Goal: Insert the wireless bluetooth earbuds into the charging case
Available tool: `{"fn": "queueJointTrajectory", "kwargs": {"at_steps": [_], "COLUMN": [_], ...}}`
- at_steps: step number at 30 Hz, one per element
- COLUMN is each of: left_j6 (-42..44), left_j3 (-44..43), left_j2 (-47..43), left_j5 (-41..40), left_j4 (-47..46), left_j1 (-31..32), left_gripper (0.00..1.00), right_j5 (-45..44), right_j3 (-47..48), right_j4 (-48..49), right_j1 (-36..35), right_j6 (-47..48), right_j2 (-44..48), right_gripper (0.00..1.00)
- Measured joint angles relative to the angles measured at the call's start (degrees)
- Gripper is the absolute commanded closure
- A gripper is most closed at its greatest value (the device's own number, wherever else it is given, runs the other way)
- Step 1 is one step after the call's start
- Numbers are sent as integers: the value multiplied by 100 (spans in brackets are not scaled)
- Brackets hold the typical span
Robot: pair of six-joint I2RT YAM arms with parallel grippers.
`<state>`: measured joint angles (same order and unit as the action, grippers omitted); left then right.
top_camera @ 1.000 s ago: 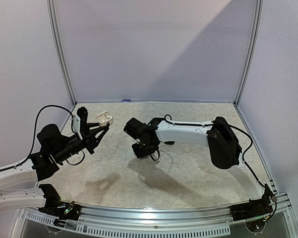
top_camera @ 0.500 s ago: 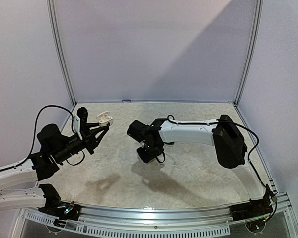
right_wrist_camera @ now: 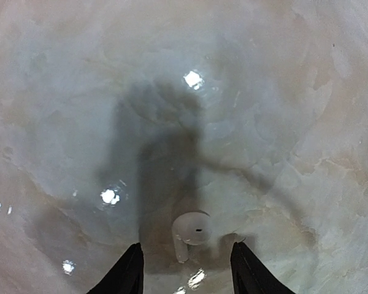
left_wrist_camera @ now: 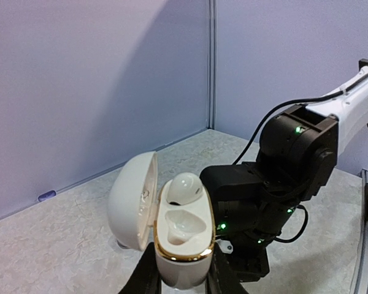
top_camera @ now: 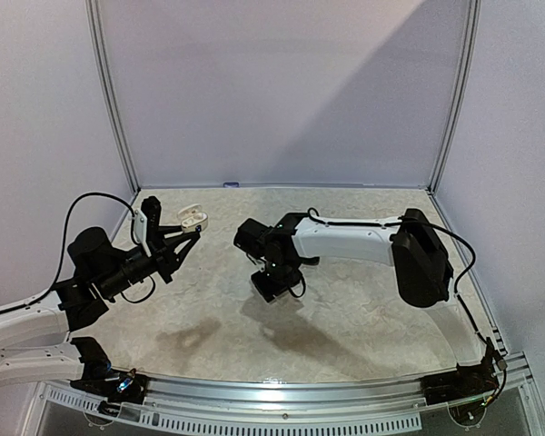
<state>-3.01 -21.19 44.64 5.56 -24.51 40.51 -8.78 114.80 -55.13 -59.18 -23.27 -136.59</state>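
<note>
The table (top_camera: 363,318) is lying below the charging case (left_wrist_camera: 178,236), which the left gripper (left_wrist_camera: 181,278) is pinching by its lower body, lid open. Right of the case and lower, the right gripper (right_wrist_camera: 187,268) is hanging with fingers spread on both sides of a loose white earbud (right_wrist_camera: 190,231) on the table. A second earbud (left_wrist_camera: 185,187) is sitting in the case's far socket; the near one is empty. The loose bud is looking light, smooth and slippery, so gripping gently across its round head is seeming safest.
</note>
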Motion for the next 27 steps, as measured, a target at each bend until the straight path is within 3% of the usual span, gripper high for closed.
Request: {"fn": "queueJointTrajectory", "kwargs": {"at_steps": [8,16,27], "left_j6": [-2,-2,-2], "left_j3": [0,0,0], "left_j2": [9,28,39], "left_j5": [11,44,118], "left_j4": [0,0,4], "left_j1": [0,0,0], "left_gripper": [100,100,100], "right_j5": [354,551,588], "right_j3": [599,1912,1950], "right_j4": [-256,-944,-1344], "right_j1": [214,332,332], "right_j6": [-981,-1362,-1335], "right_j2": [-35,-765,-1071], "right_gripper": [42,47,68]}}
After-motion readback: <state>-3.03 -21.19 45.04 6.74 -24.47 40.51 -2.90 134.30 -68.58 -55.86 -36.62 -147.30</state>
